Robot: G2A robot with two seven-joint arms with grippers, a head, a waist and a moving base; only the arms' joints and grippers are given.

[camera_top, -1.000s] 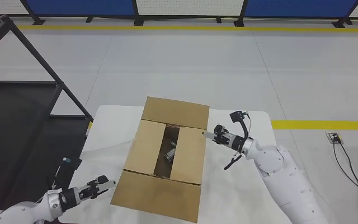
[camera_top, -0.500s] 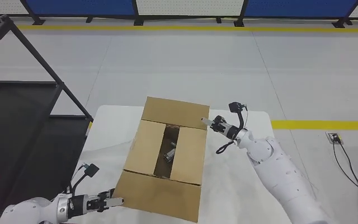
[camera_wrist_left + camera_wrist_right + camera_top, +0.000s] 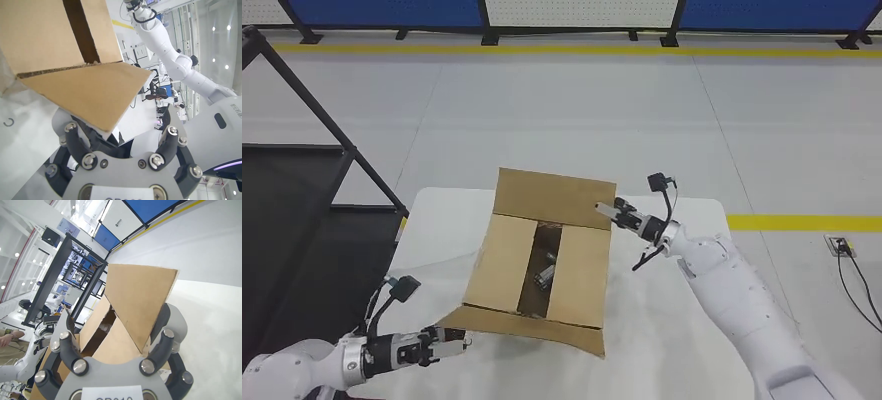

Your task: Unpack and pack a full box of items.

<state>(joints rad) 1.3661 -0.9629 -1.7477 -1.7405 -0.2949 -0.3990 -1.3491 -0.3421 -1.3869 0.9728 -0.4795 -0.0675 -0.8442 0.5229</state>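
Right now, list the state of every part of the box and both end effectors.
cardboard box: partly open.
near flap: raised.
far flap: raised.
side flaps: folded in, gap between.
left end effector: open, at near flap's corner.
right end effector: open, at far flap's corner.

Its flaps (image 3: 582, 275) hide most contents (image 3: 545, 270) of the box (image 3: 552, 190); the rest are too small to identify.

box (image 3: 577, 275) on table (image 3: 642, 345), left pincer (image 3: 460, 342) at near end, right pincer (image 3: 600, 208) at far.
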